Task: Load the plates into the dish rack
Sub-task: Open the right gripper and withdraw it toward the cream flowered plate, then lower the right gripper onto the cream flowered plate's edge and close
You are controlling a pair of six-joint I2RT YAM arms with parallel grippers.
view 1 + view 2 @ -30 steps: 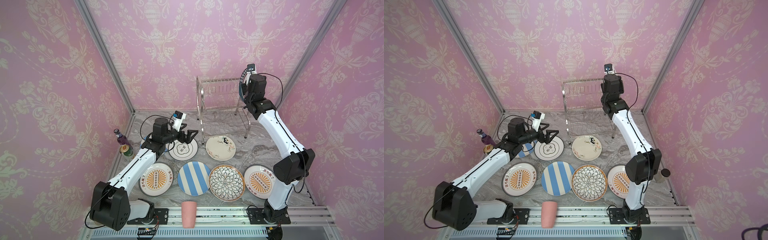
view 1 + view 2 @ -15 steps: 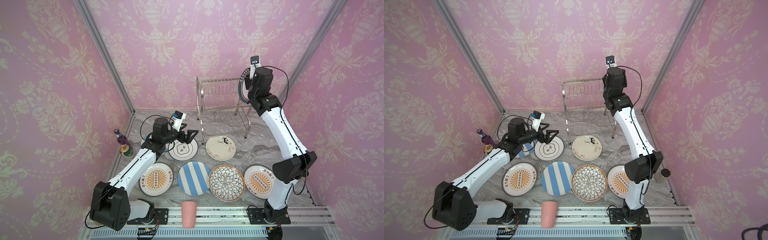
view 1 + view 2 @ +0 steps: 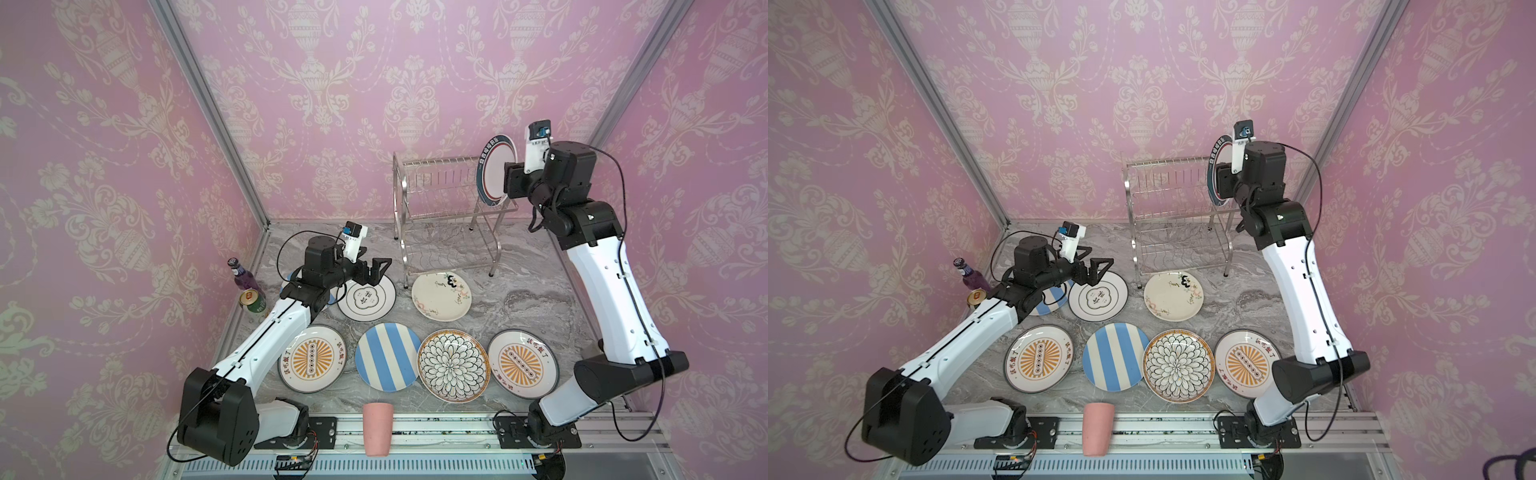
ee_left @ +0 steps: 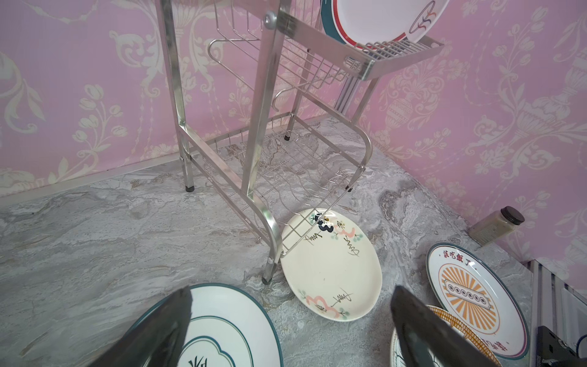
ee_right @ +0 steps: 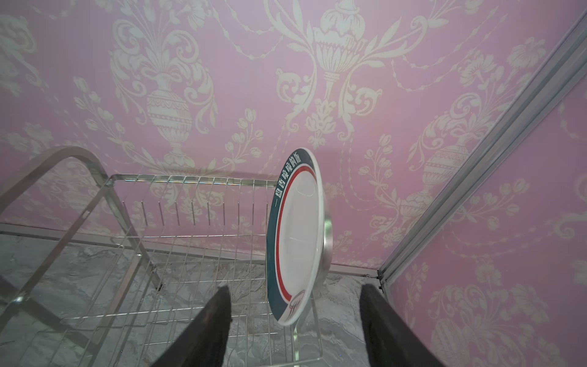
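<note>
Right claw (image 5: 295, 287) has spread its fingers and drawn up and away from the navy-rimmed plate (image 3: 494, 174) over the last second; its fingers now stand released on either side of the plate's rim, touching nothing. That plate stands on edge by itself, at the right end of the upper tier of the dish rack (image 3: 436, 160), in the upper right of both top views, leaning slightly against the end frame. I judge the first plate loaded and the arm free for another.

Nothing else has shifted. Left claw (image 3: 374, 269) hovers left of centre, fingers wide apart and empty, high above the black-ringed plate (image 3: 365, 297), which looks like the next pick. Seven plates lie flat on the bench (image 3: 532, 299): the black-ringed one, a blue-white striped plate (image 3: 1048, 301) half hidden under the left arm, the cream floral plate (image 3: 441, 296) touching the rack's front foot, and along the lower middle a row of an orange-sunburst plate (image 3: 311, 358), a second striped plate (image 3: 387, 357), the black-white petal plate (image 3: 452, 360) and another sunburst plate (image 3: 523, 361).

Grey marbled stone pattern covers the bench. Pink damask wallpaper (image 3: 374, 83) lines three sides. A purple bottle (image 3: 241, 274) and a green can (image 3: 252, 300) stand at the left wall; a pink cup (image 3: 377, 428) stands at the bottom edge.
</note>
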